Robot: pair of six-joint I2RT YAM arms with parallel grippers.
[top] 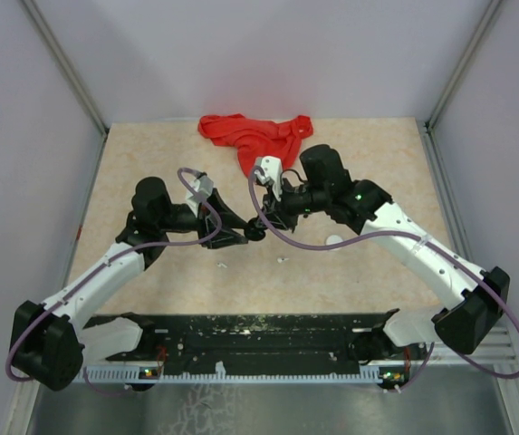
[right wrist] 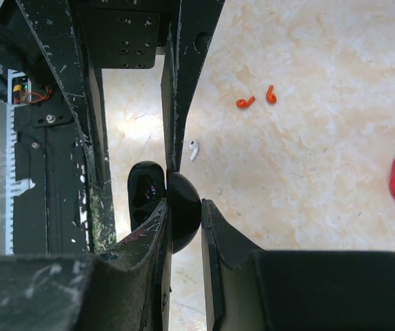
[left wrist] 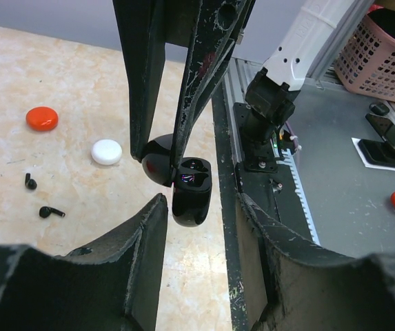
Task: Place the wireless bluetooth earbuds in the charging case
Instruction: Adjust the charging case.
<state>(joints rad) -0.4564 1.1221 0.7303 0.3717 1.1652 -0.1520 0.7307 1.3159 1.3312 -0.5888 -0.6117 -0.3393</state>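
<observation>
A black charging case (left wrist: 191,200) hangs open above the table, its domed lid (right wrist: 183,210) pinched by my right gripper (right wrist: 183,205), which is shut on it. The case's base (right wrist: 145,196) sticks out to the side, its cavity glinting; I cannot tell what lies inside. My left gripper (left wrist: 201,198) is open, its fingertips on either side of the base's lower end, with a clear gap on the right. In the top view the two grippers meet mid-table (top: 254,231). Two black earbuds (left wrist: 30,181) (left wrist: 51,212) lie on the table. Two red earbuds (right wrist: 245,102) and two white earbuds (right wrist: 194,149) also lie loose.
A red round case (left wrist: 42,118) and a white round case (left wrist: 106,152) sit on the table beyond the black earbuds. A red cloth (top: 254,136) lies at the back middle. The black base rail (top: 259,340) runs along the near edge.
</observation>
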